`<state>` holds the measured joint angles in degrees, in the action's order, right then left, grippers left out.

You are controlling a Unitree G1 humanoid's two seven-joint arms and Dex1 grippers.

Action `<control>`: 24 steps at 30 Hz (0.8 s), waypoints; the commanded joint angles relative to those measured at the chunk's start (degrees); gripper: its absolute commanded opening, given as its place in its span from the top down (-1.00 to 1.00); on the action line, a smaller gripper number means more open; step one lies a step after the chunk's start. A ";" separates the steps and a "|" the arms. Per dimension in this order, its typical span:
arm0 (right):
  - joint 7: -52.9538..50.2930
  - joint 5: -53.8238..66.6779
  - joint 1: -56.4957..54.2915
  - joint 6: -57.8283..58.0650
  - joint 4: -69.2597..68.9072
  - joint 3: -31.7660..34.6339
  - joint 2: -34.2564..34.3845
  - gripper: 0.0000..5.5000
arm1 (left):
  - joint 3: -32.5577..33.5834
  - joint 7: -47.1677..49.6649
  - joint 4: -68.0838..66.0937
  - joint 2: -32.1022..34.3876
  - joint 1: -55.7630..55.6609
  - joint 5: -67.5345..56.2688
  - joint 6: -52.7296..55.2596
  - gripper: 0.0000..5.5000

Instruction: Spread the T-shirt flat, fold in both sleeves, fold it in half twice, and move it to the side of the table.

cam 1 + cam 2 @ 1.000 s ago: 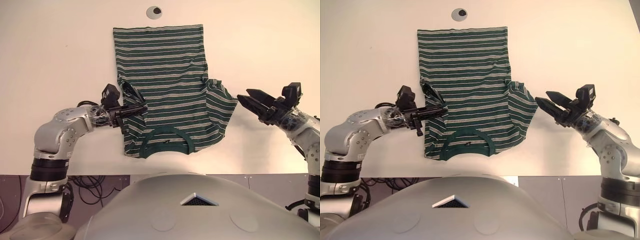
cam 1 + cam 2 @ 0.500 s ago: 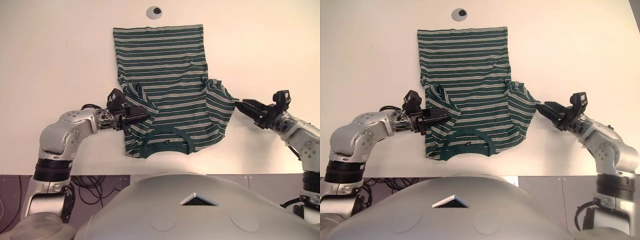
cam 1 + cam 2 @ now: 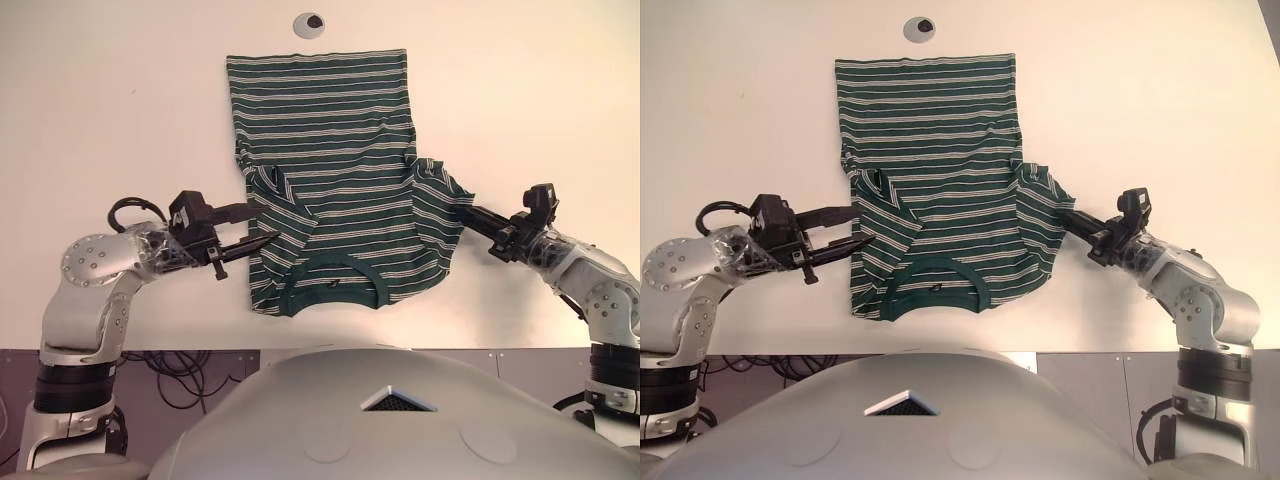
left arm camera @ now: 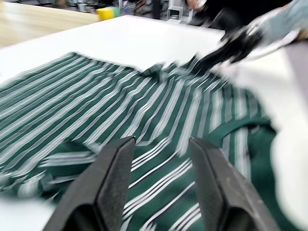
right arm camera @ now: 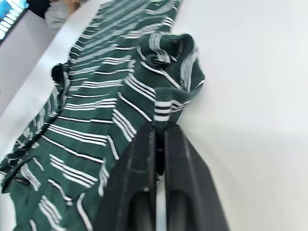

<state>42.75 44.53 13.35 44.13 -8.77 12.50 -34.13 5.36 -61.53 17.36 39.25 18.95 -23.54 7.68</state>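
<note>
The green white-striped T-shirt (image 3: 330,140) lies flat on the white table (image 3: 120,120), collar toward me. Its left sleeve (image 3: 268,186) is folded in over the body. The right sleeve (image 3: 440,190) still sticks out a little. My left gripper (image 3: 260,225) hovers open just off the shirt's left edge, holding nothing; the left wrist view shows the striped cloth (image 4: 144,106) past its spread fingers (image 4: 115,183). My right gripper (image 3: 462,208) is shut on the right sleeve's hem (image 5: 163,108), its fingers (image 5: 139,163) pinching the cloth at the table surface.
A round cable hole (image 3: 308,23) sits in the table beyond the shirt's hem. The table's front edge (image 3: 150,345) runs close below the collar. Bare tabletop spreads to the left and right of the shirt.
The left gripper let go of the folded-in left sleeve and drew back to the left, open. The right gripper moved in to the right sleeve and shut on its hem.
</note>
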 commanded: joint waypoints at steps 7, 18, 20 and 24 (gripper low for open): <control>2.22 0.68 4.44 -1.61 -14.34 -2.07 -0.26 0.99 | -1.94 -5.95 -23.68 6.26 5.77 21.09 -53.42 0.27; -2.88 -1.09 -1.57 1.30 -19.82 -14.42 2.63 0.99 | -11.97 0.22 -37.51 10.85 1.34 30.37 -70.36 0.27; -3.59 -1.53 -2.57 1.41 -19.20 -15.77 3.32 0.99 | -13.84 2.19 -39.22 10.13 -0.03 32.84 -72.00 0.27; -4.80 -2.02 -3.35 1.40 -18.22 -16.45 3.56 0.79 | -17.93 5.55 -41.76 8.97 -2.22 36.67 -73.59 0.27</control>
<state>38.99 43.03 10.98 45.18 -27.29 -3.63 -31.81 -7.59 -54.79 -20.21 49.59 15.92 3.47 -68.25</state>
